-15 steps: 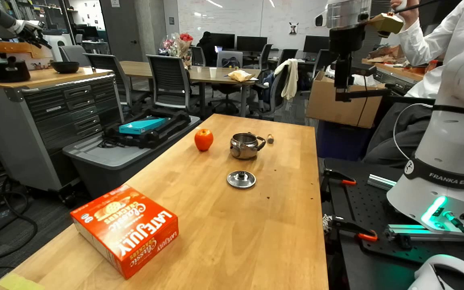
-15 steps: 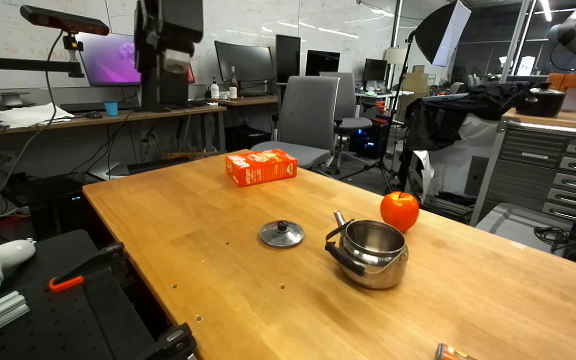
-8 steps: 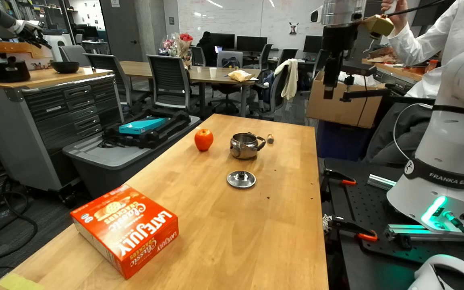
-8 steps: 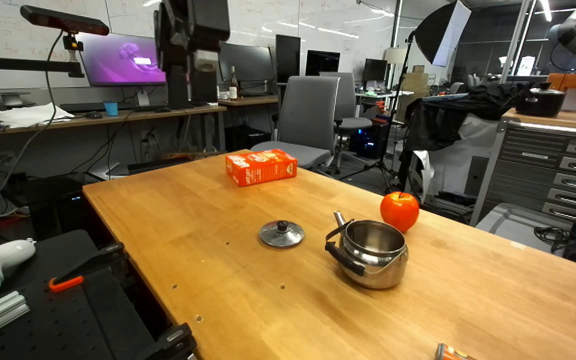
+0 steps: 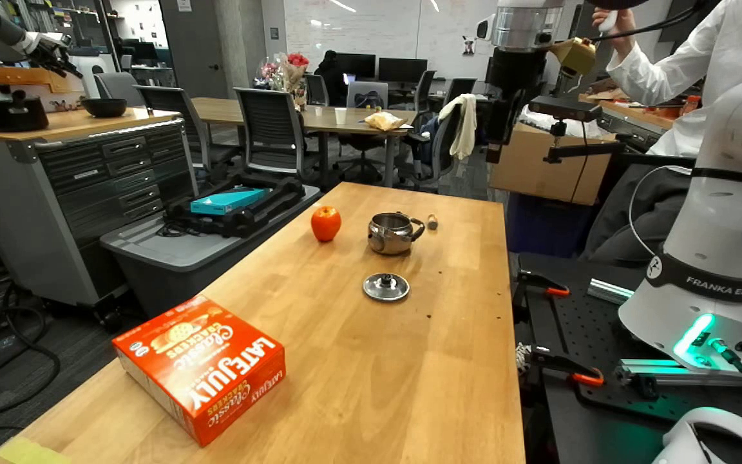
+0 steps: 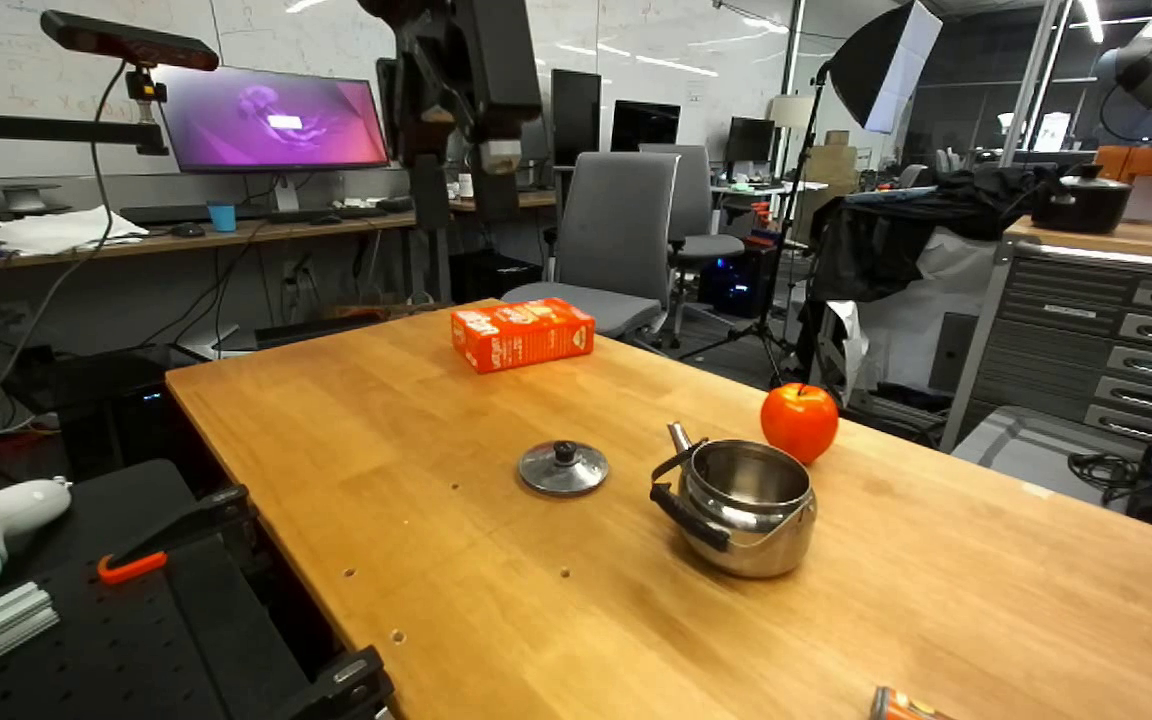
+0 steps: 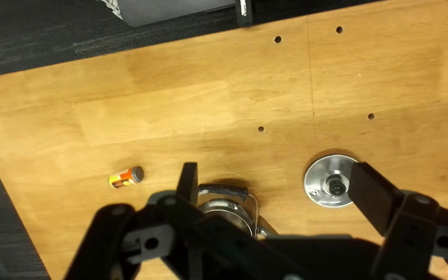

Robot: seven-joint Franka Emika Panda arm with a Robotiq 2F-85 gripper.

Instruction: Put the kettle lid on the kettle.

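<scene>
The kettle lid is a flat silvery disc with a black knob, lying knob up on the table in both exterior views (image 5: 379, 293) (image 6: 548, 475). The kettle stands upright and uncovered near it (image 5: 387, 241) (image 6: 771, 540), its black handle folded to one side. My gripper (image 5: 494, 153) is high above the table, and it also shows in an exterior view (image 6: 466, 205). In the wrist view the gripper (image 7: 274, 171) is open with nothing between its fingers. One finger overlaps the right part of the lid (image 7: 327, 175); the gripper body hides much of the kettle (image 7: 217, 203).
A red apple (image 5: 326, 224) (image 6: 800, 424) stands close to the kettle. An orange cracker box (image 5: 200, 361) (image 6: 523, 335) lies farther along the table. A small orange-yellow cylinder (image 7: 126, 177) lies near the kettle's handle side. Clamps (image 5: 567, 364) sit along the robot-side table edge.
My gripper has moved sideways over the table, leftward in an exterior view and rightward in an exterior view from elsewhere. The lid, kettle, apple and box have not moved.
</scene>
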